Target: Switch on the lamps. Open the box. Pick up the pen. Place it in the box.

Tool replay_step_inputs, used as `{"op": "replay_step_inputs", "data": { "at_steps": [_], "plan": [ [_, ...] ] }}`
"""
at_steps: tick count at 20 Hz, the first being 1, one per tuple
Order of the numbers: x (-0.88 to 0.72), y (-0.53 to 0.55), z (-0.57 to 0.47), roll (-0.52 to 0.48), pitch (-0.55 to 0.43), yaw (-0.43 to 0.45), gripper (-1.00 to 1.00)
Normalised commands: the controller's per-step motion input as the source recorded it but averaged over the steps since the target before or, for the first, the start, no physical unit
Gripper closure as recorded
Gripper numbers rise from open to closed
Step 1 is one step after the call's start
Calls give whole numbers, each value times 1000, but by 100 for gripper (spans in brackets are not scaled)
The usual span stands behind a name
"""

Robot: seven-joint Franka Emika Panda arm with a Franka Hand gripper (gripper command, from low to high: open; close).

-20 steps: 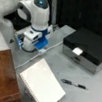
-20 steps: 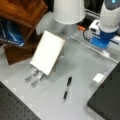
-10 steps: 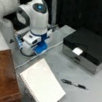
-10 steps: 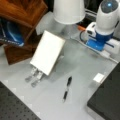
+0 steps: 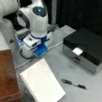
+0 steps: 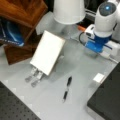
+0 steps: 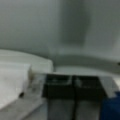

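Note:
The box stands shut at a front view's right, black lid down and white latch on its grey front; its lid corner shows at the bottom right. The thin black pen lies free on the grey table in both front views. My gripper, with a blue housing, points down at a white switch strip beside the arm's base, far from pen and box. In the wrist view the dark fingers stand together over the grey table, with nothing between them.
A white ribbed board leans on a small stand near the pen. A white lampshade hangs at the top. A wooden shelf and a brown wooden surface border the table. A cable runs by the strip.
The arm has moved slightly down, bringing the gripper lower at the switch strip. Pen, box and board have not moved.

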Motion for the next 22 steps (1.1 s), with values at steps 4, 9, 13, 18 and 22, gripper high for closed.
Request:
{"op": "replay_step_inputs", "data": {
  "at_steps": [4,9,13,18,22],
  "plan": [
    [-714,-55,-245,11,-438,110,100],
    [-721,-52,-246,6,-416,111,100],
    [-719,-36,-321,-20,-428,105,100],
    [-752,-33,-327,-20,-438,103,100],
    [-854,-35,-120,-16,-355,110,100]
  ]
}}
